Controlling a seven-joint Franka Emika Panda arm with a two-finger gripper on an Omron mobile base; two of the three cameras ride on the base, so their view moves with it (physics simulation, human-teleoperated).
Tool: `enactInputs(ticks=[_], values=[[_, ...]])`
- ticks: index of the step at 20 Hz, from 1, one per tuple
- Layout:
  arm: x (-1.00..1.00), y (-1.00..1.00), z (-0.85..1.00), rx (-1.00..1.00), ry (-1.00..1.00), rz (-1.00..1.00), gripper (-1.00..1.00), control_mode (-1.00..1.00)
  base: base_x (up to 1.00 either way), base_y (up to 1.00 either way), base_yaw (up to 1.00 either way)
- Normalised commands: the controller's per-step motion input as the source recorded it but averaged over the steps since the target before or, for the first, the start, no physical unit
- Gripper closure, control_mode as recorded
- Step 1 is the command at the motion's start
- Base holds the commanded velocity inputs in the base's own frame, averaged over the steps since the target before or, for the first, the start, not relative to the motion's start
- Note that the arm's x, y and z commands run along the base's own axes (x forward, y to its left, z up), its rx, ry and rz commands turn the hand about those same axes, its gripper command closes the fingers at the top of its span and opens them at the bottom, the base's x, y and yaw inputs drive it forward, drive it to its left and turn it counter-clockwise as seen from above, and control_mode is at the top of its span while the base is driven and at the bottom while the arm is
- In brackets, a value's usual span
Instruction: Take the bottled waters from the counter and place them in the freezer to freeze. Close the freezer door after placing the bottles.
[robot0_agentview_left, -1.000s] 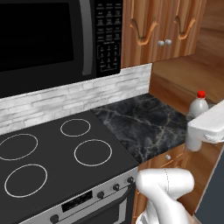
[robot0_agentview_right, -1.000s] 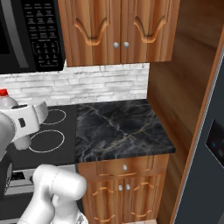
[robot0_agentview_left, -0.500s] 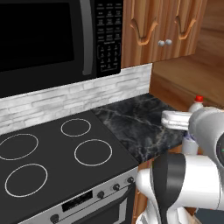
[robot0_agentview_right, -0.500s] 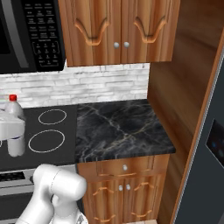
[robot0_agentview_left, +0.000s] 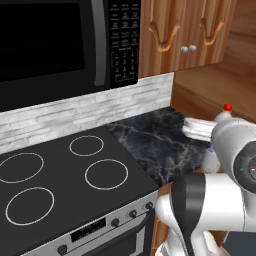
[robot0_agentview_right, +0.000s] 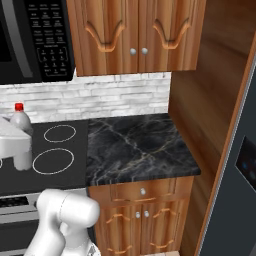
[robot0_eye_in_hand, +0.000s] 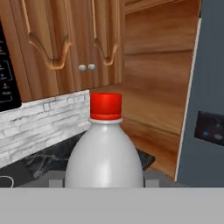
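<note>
1. Hand view: a whitish, round-shouldered plastic bottle (robot0_eye_in_hand: 104, 153) with a ribbed red cap stands upright between the gripper (robot0_eye_in_hand: 104, 180) fingers, which are pinched against its sides; their grey tips show at either side of its middle.
2. Behind the bottle in that view hang reddish-brown wooden wall cabinets (robot0_eye_in_hand: 65, 43) with carved arched panels and small round metal knobs, and a pale stone-tile backsplash (robot0_eye_in_hand: 39, 122) runs below them.
3. To the right of the bottle, a flat slate-blue freezer (robot0_eye_in_hand: 208, 96) panel carries a dark display with faint blue lights.
4. Left base view: the bottle (robot0_agentview_left: 220, 135) is held in the air just past the right edge of the tabletop (robot0_agentview_left: 155, 142), a black marble slab with pale veins; the white arm hides most of it, leaving the red cap and part of the body.
5. Right base view: the bottle (robot0_agentview_right: 21, 137) appears over the glossy black stovetop (robot0_agentview_right: 55, 150) with white rings, left of the tabletop (robot0_agentview_right: 135, 147), with a white gripper (robot0_agentview_right: 12, 140) body across its middle.
6. A black microwave (robot0_agentview_left: 55, 45) with a keypad hangs above the stovetop.
</note>
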Motion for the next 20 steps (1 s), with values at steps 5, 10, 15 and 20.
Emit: enactInputs(ticks=[5, 10, 15, 20], values=[[-0.02, -0.16, 0.0, -0.03, 0.01, 0.45, 1.0, -1.0, 0.0, 0.0, 0.0], [-0.08, -0.2, -0.18, -0.01, -0.12, 0.17, 1.0, -1.0, 0.0, 0.0, 0.0], [-0.03, -0.17, -0.38, 0.0, -0.28, 0.02, 1.0, -1.0, 0.0, 0.0, 0.0], [0.0, 0.0, -0.2, 0.0, -0.05, -0.07, 1.0, -1.0, 0.0, 0.0, 0.0]])
